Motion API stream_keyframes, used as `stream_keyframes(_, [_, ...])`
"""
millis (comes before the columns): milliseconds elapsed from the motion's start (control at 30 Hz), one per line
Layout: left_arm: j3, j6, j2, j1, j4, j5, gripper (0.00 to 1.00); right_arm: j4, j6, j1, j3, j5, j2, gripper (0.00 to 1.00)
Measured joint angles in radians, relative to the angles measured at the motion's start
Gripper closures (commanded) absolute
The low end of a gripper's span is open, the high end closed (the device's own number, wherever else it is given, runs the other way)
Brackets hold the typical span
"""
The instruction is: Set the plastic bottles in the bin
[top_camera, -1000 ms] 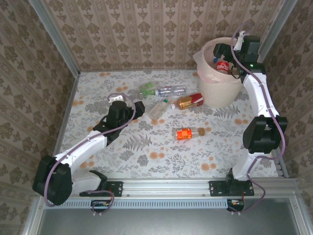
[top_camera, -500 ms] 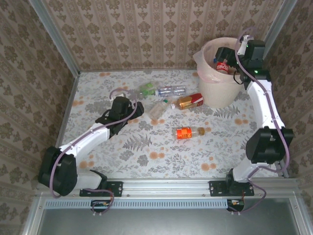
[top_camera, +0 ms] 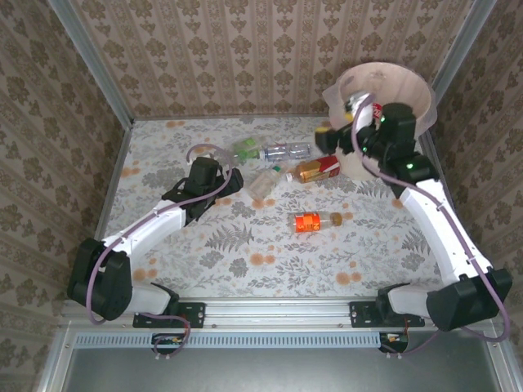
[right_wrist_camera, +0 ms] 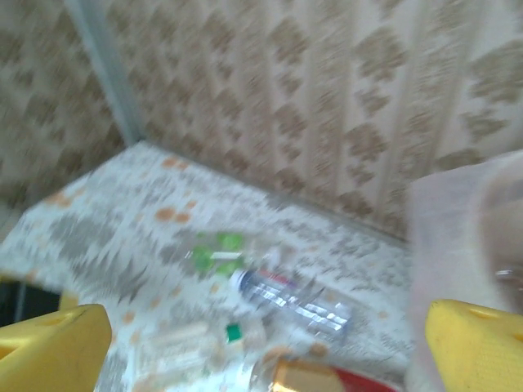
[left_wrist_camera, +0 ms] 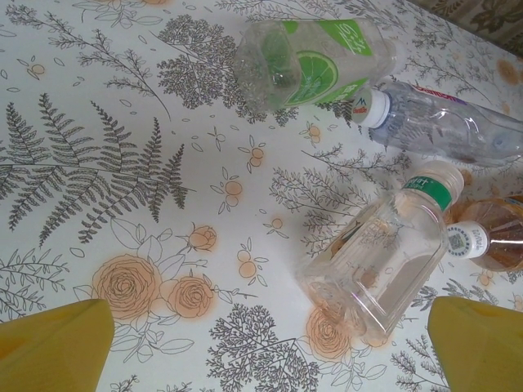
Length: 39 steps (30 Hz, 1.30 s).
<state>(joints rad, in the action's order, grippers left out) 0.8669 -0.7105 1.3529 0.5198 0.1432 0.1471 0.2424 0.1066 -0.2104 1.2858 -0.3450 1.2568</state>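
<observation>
From above, the bin point(top_camera: 409, 86) sits upper right, and the right gripper point(top_camera: 335, 135) hovers just beside its left wall. Bottles lie loose across the middle of the table point(top_camera: 163, 155), the orange-label bottle point(top_camera: 315, 221) lowest and apart. The left gripper point(top_camera: 227, 181) hangs near the green-capped bottle point(top_camera: 263, 181).

Left wrist: fingers point(left_wrist_camera: 57, 347) spread wide, holding nothing, with the green-capped bottle lying lower right.

Right wrist, all blurred: fingers point(right_wrist_camera: 53, 351) released too, the bin's wall at the right edge.
</observation>
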Motion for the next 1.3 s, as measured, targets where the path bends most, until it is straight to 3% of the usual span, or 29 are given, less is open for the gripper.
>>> stream_keyframes(167, [0.0,-0.015,0.0,-0.004,0.001,0.012,0.0,0.035,0.127,-0.071,-0.119,0.0,-0.034,0.0])
stream_keyframes(467, [-0.01,-0.052,-0.014,-0.01,0.001,0.035,0.0,0.224,0.275,-0.171,-0.153,0.001,-0.011,0.0])
stream_keyframes(867, [-0.022,-0.076,-0.02,-0.024,0.002,0.038,0.0,0.465,0.461,-0.301,-0.161,0.122,0.254,0.0])
stream_keyframes(1100, [-0.027,-0.083,-0.02,-0.027,0.003,0.037,0.0,0.48,0.53,-0.348,-0.159,0.29,0.386,0.0])
stream_keyframes(1167, [-0.027,-0.083,-0.02,-0.031,0.003,0.037,0.0,0.481,0.543,-0.356,-0.154,0.313,0.415,0.02])
stream_keyframes(1300, [-0.028,-0.084,-0.02,-0.036,0.003,0.037,0.0,0.479,0.555,-0.365,-0.138,0.34,0.456,0.15])
